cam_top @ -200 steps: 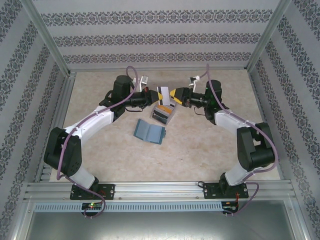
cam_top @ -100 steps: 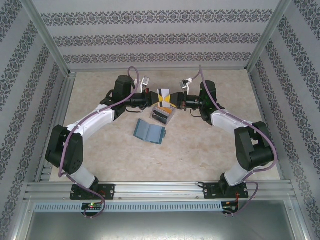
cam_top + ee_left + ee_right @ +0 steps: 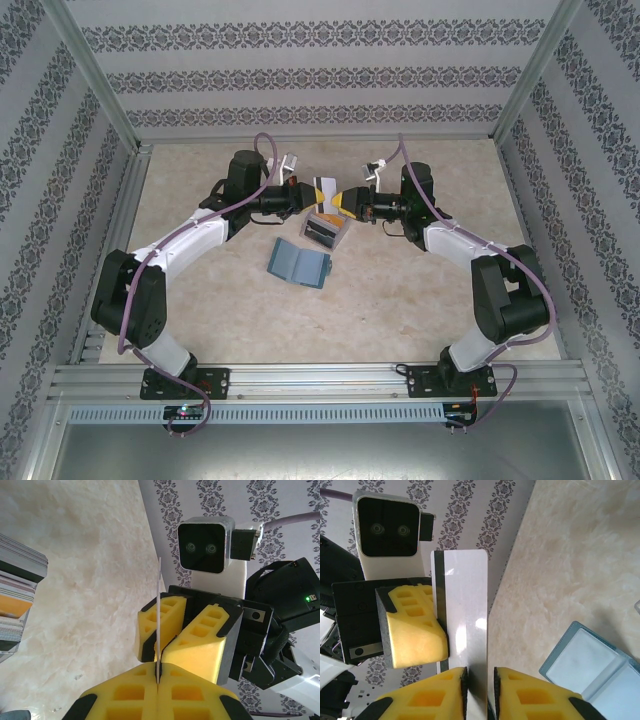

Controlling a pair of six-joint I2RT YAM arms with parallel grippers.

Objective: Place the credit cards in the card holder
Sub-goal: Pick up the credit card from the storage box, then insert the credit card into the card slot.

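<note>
My left gripper [image 3: 306, 195] [image 3: 160, 666] is shut on a white credit card [image 3: 325, 190] [image 3: 159, 605] with a black stripe [image 3: 467, 605], held upright above the table. My right gripper [image 3: 345, 203] [image 3: 479, 672] faces it from the right, its jaws a narrow gap apart around the card's free end. One pad touches the card, and a sliver of table shows beside the other pad. The teal-blue card holder [image 3: 299, 263] [image 3: 590, 665] lies open on the table just in front of both grippers, its pale pocket pages up.
A clear box of upright cards [image 3: 325, 230] [image 3: 17, 600] stands directly under the two grippers. Patterned walls and metal rails [image 3: 110, 230] close the table on three sides. Bare table lies in front of the card holder.
My right gripper has moved left up to the card and its jaws have narrowed around the card's end. The left gripper has kept its hold and place.
</note>
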